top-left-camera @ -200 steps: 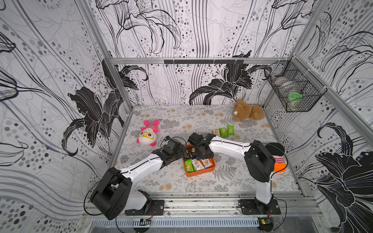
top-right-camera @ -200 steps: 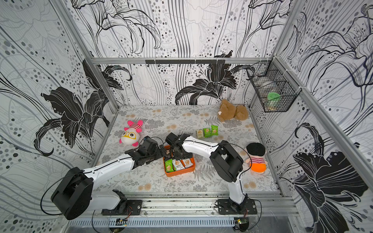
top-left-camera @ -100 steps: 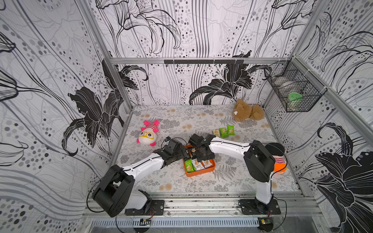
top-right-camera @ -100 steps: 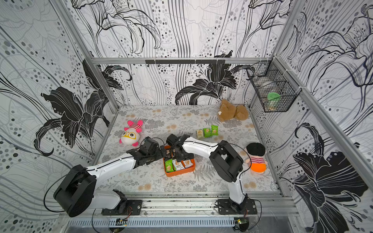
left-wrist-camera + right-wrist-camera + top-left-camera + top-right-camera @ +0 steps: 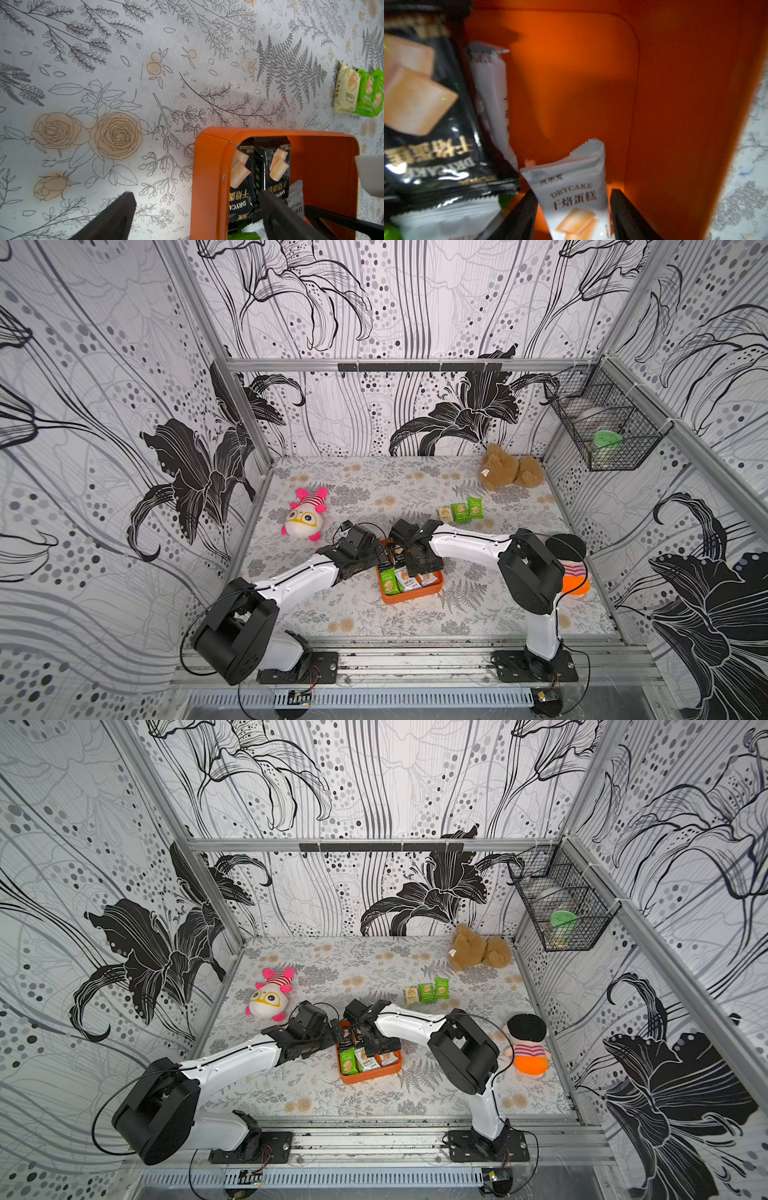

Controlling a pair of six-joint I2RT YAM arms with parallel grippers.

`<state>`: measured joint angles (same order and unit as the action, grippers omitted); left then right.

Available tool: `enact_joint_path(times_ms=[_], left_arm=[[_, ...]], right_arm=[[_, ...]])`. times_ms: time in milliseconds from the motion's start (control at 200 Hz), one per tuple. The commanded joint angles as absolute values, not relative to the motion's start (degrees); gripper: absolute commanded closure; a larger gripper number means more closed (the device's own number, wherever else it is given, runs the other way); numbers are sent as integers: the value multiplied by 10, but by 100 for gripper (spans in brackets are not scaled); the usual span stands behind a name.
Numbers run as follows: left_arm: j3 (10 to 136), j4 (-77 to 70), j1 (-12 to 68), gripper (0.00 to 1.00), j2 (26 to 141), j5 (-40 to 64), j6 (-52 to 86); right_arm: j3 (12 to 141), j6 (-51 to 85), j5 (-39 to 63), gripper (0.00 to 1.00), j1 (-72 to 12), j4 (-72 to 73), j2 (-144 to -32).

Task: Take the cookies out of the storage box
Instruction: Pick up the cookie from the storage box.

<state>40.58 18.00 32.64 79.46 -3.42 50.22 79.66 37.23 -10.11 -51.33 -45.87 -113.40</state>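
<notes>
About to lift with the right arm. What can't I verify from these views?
- Right wrist view: white packet between the fingers of the right tool; contact unclear, one end cut by frame edge.
- Both top views: storage box far part hidden under left arm and right arm.
- Wire basket contents: too small, behind mesh.

The storage box (image 5: pixel 207 176) looked like smooth, matt orange plastic, the cookies (image 5: pixel 436 145) wore glossy crinkled film, and the counter (image 5: pixel 104 62) was a matt printed sheet.

The storage box (image 5: pixel 409 597) was bright orange, cookies (image 5: pixel 242 178) were black, white, green, pale yellow, table (image 5: pixel 374 489) bore grey leaf print.
</notes>
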Motion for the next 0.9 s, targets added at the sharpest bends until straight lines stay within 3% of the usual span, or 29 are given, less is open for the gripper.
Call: enact_joint_path(times_ms=[0, 125, 451, 896], left_arm=[[422, 177, 328, 3, 802, -36, 494], [423, 179, 328, 3, 801, -36, 495], [423, 188, 328, 3, 792, -44, 497], [430, 199, 328, 3, 781, -53, 501]], right_arm=[[781, 367, -99, 39, -507, -459, -1147], [771, 366, -99, 39, -505, -444, -1147], [770, 359, -120, 51, -504, -444, -1130], [805, 356, -134, 54, -499, -451, -1068]])
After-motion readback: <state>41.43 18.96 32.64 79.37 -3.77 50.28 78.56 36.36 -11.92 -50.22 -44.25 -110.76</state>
